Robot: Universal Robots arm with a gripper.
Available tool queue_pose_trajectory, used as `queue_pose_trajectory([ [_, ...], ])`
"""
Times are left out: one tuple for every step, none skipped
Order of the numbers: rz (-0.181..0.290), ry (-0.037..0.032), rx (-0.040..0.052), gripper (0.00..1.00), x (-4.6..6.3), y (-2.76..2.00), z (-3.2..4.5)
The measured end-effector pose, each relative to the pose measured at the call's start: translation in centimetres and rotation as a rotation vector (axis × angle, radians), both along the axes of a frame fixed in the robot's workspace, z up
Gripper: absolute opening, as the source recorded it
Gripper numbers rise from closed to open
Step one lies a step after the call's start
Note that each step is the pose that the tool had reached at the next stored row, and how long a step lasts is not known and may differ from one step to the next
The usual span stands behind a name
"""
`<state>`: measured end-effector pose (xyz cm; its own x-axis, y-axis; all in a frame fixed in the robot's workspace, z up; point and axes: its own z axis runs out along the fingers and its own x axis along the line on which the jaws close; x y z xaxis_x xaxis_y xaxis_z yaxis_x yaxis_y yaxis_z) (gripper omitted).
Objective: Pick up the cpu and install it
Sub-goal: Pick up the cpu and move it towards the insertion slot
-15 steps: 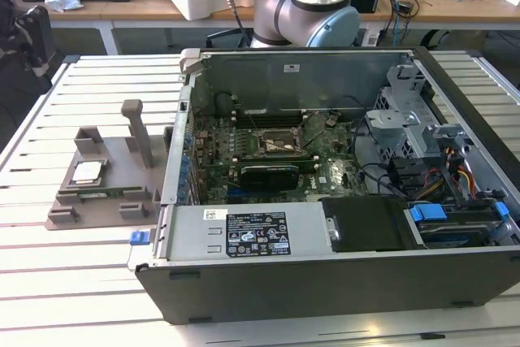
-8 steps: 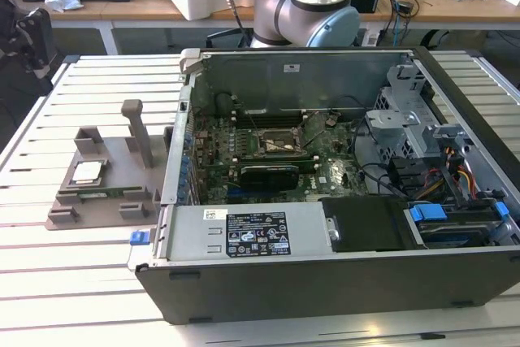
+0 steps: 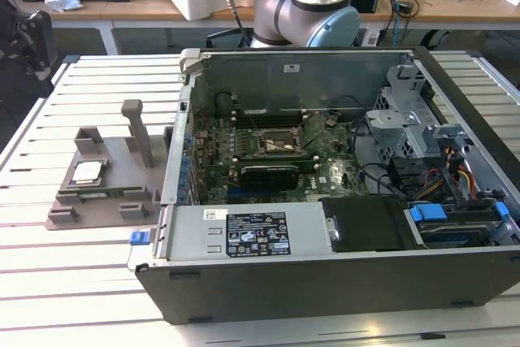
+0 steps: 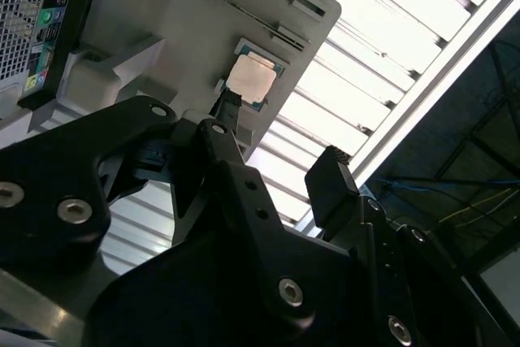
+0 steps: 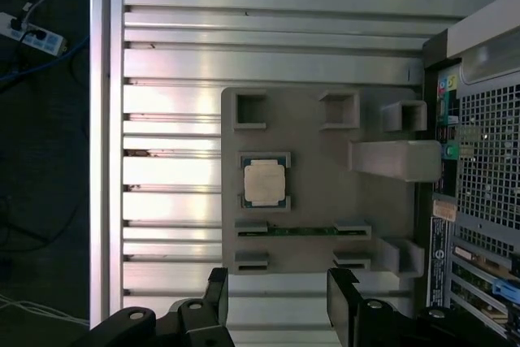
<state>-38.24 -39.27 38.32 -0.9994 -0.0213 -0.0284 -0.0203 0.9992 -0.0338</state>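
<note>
The cpu (image 3: 87, 172) is a small square chip with a silvery top. It lies flat in a recess of the grey holder block (image 3: 122, 160) on the slatted table, to the exterior view's left of the open computer case (image 3: 325, 266). Both wrist views look down on the cpu (image 5: 265, 182) (image 4: 252, 79) from well above. My gripper (image 5: 280, 286) (image 4: 280, 140) hangs open above the block's edge with nothing between its black fingers (image 5: 218, 286). It is apart from the chip. Inside the case, the motherboard's empty socket (image 3: 272, 144) shows.
A green memory stick (image 5: 301, 231) lies in a slot of the block beside the cpu, and an upright post (image 3: 136, 127) rises from the block. A black graphics card (image 3: 270, 173) sits in the case. The table's edge (image 5: 101, 160) drops off beyond the block.
</note>
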Motion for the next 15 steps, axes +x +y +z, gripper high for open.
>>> queue_pose_trajectory([
  [0.000, 0.0000, 0.0000, 0.60, 0.00, 0.00, -0.03],
  [0.000, 0.0000, 0.0000, 0.60, 0.00, 0.00, -0.06],
  [0.000, 0.0000, -0.0001, 0.60, 0.00, 0.00, -0.08],
  [0.000, 0.0000, 0.0000, 0.60, 0.00, 0.00, -0.10],
  [0.000, -0.0001, 0.0000, 0.60, 0.00, 0.00, -0.15],
  [0.000, -0.0001, 0.0001, 0.60, 0.00, 0.00, -0.20],
  [0.000, 0.0000, 0.0000, 0.60, 0.00, 0.00, -0.23],
  [0.000, -0.0001, 0.0000, 0.60, 0.00, 0.00, -0.26],
  [0.000, 0.0000, 0.0000, 0.60, 0.00, 0.00, -0.29],
  [0.000, 0.0000, 0.0000, 0.60, 0.00, 0.00, -0.32],
  [0.000, 0.0000, 0.0000, 0.60, 0.00, 0.00, -0.35],
  [0.000, 0.0000, 0.0000, 0.60, 0.00, 0.00, -0.38],
  [0.000, 0.0000, 0.0000, 0.60, 0.00, 0.00, -0.43],
  [0.000, 0.0000, 0.0000, 0.60, 0.00, 0.00, -0.48],
  [0.000, 0.0000, 0.0000, 0.60, 0.00, 0.00, -0.52],
])
